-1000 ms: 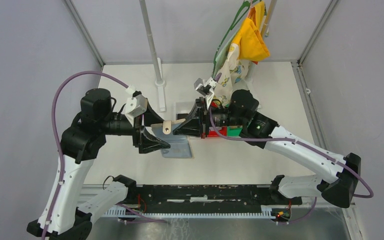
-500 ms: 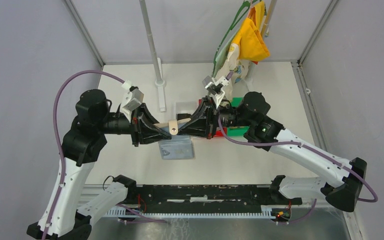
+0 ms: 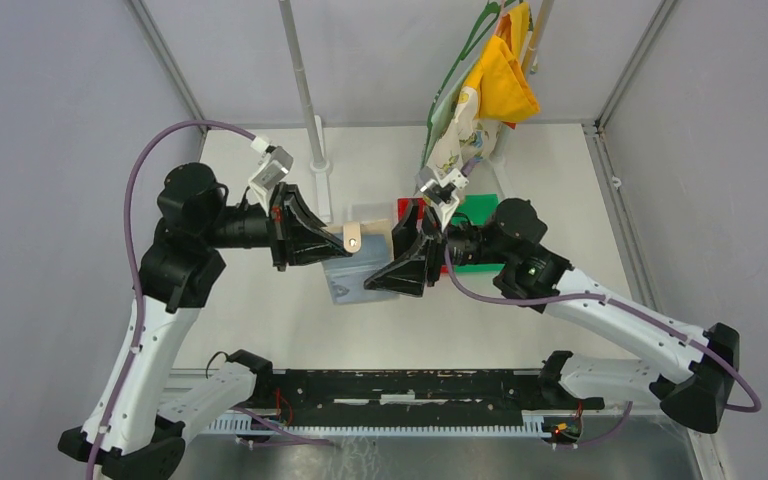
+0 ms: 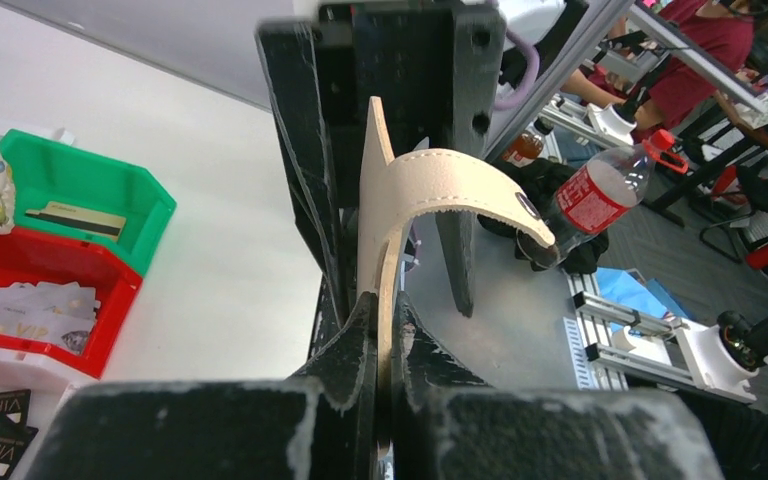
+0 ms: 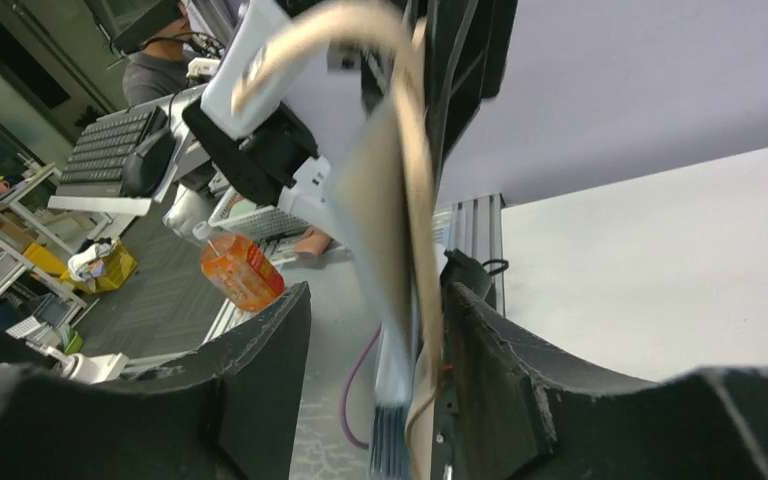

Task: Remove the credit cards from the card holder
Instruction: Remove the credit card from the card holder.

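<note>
The right gripper (image 5: 378,300) stands at the holder's (image 3: 352,278) near right corner, jaws spread with a finger on each side of it and neither plainly touching; its own camera shows the holder there only as a blur of tan edge and pale panel. The holder is a tan, leather-like fold with a pale blue-grey panel, held up between the two grippers. The panel hangs down toward the table (image 3: 260,310), its lower edge well clear of it. The left gripper (image 4: 378,318), on the holder's left, has its fingers pressed together on the thin tan edge, pinching it. Above that pinch a stitched tan strap (image 4: 450,180) curls over away from the holder, with a small dark snap (image 4: 528,208) near its rounded end. Behind the holder, to its right, sits a red bin (image 4: 20,262) with pale white cards (image 4: 30,305) lying loose in it. Just beyond that is a green bin (image 4: 150,215) with one flat tan card (image 4: 75,217) inside. Farther behind the holder, to its left, a pale pole (image 3: 305,100) rises from the table. Far behind it, to the right, hang yellow and patterned cloths (image 3: 480,100).
</note>
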